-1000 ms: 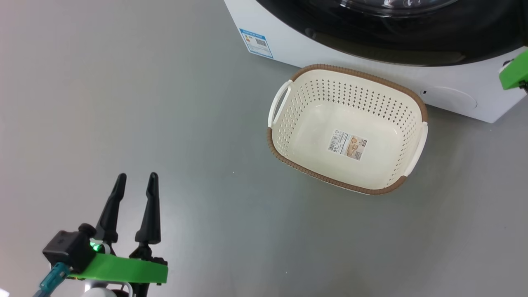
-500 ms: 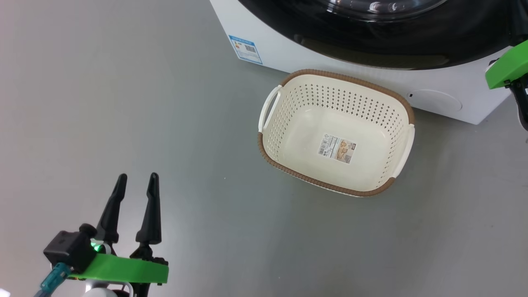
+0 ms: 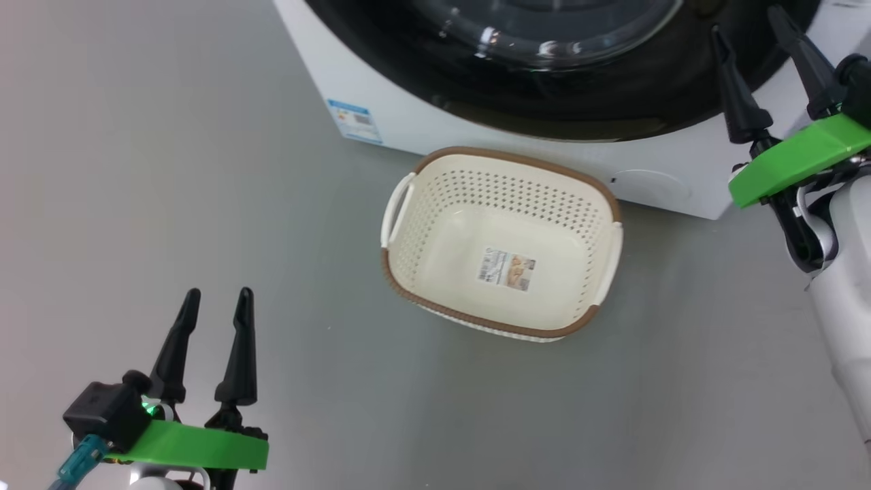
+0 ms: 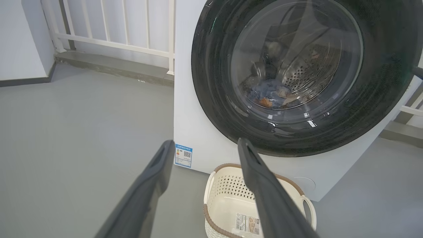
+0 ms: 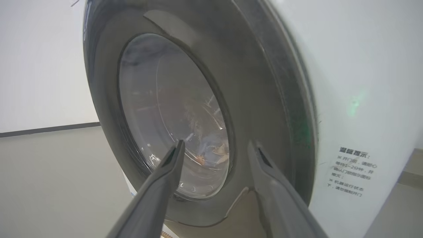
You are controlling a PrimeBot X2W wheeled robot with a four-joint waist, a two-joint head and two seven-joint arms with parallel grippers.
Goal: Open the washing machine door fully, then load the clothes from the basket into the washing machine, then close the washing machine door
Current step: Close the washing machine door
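washing machine (image 3: 401,136): big white front-loader on the grey floor (image 3: 170,170), with a blue energy sticker (image 3: 354,121) low on its front, straight ahead of the robot

washing machine door (image 4: 373,99): glossy black ring around a clear bowl window. It sits flush against the machine's front, so it's shut as far as I can see

clothes (image 4: 269,94): inside the machine, down at the bottom of the steel drum (image 4: 307,72). You can spot a light blue bundle with orange-brown bits through the door glass

basket (image 3: 442,224): on the floor right in front of the machine, just below the door. Its far rim is close to the machine's base, can't tell if they touch. There's a label sticker (image 3: 507,267) on its bottom

left pincer (image 3: 219,292): released, two dark fingers spread with nothing in them. It hangs over the floor well away from the machine, tips aimed toward it

right pincer (image 3: 743,19): released too, fingers apart and gripping nothing. It's up by the door's right side, can't tell if it touches the ring

railing (image 4: 115,23): white bars behind the machine

warning label (image 5: 352,172): on the machine's white front, print too small to read
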